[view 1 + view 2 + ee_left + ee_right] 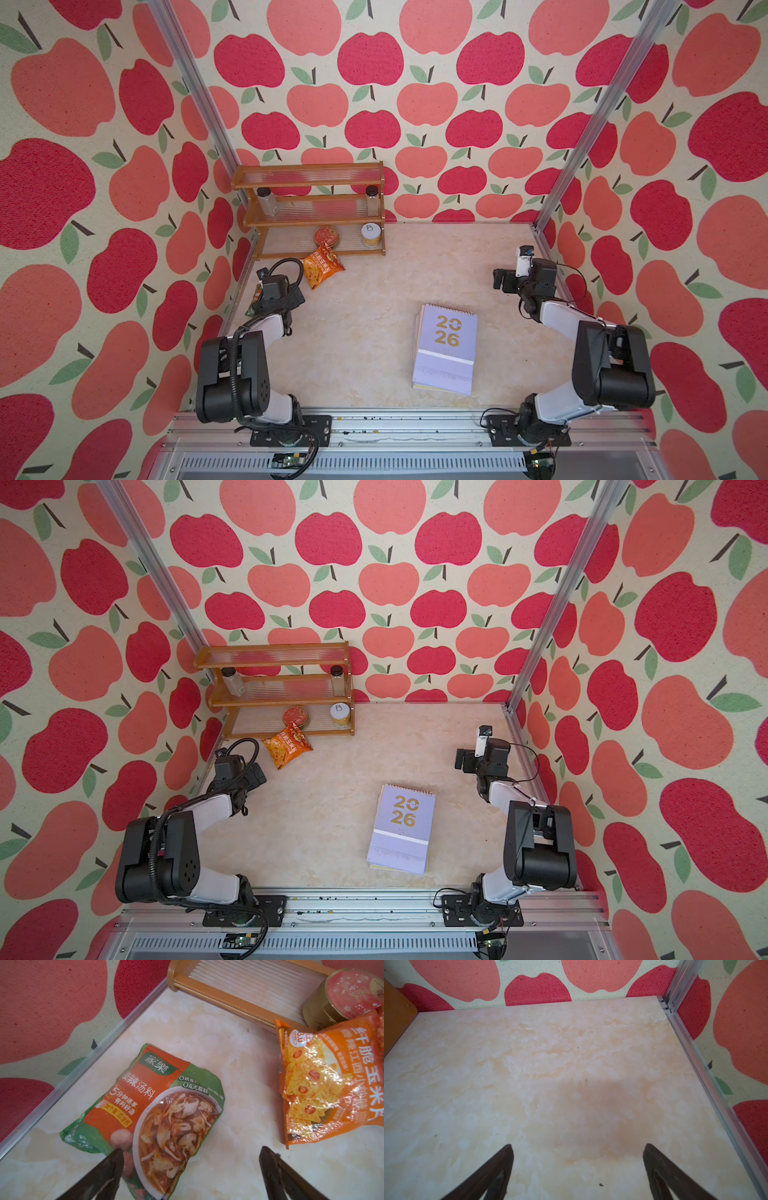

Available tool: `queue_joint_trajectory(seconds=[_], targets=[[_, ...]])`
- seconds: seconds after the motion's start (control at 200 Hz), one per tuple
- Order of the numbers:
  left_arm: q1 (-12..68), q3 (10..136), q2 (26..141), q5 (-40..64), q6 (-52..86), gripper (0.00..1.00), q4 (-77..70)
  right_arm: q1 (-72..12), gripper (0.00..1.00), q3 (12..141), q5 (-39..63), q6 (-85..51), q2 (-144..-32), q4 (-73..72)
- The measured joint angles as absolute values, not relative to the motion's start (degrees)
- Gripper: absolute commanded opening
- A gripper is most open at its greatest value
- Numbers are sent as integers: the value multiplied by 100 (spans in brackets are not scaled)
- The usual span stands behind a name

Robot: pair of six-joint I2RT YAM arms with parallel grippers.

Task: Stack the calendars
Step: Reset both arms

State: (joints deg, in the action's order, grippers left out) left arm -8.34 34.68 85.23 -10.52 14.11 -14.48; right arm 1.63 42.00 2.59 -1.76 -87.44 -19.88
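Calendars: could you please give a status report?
Left end effector open, right end effector open. Calendars piled, lilac on top. Chip packet, soup packet well aside.

I'm seeing a green soup-mix packet (153,1113) lying flat just ahead of the left fingers (110,1167), with its near end reaching in between them. An orange corn-chip packet (332,1088) is lying farther ahead, resting against a red-lidded tin (342,995) on the bottom shelf of the wooden rack (228,999). Ahead of the right fingers (500,1167), marbled tabletop (550,1064) is stretching to the apple-print wall (537,989).

Calendars (445,347): one pile, number unclear. Orange packet (322,266), green packet (149,1109): two. Jars (266,202): two. Tins (326,237): two. Rack (307,174): one.
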Motion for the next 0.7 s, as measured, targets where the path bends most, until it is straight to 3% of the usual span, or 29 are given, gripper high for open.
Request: queue_joint_trajectory(seconds=[0.37,0.7], targets=[[-633,4523,9703,-1232,941,99,-1441,38,99,4390,174,91,-8851,-2095],[-460,3756,9233,-1308,722,99,-2097,-47,99,3850,-215,152,-8300,-2145]])
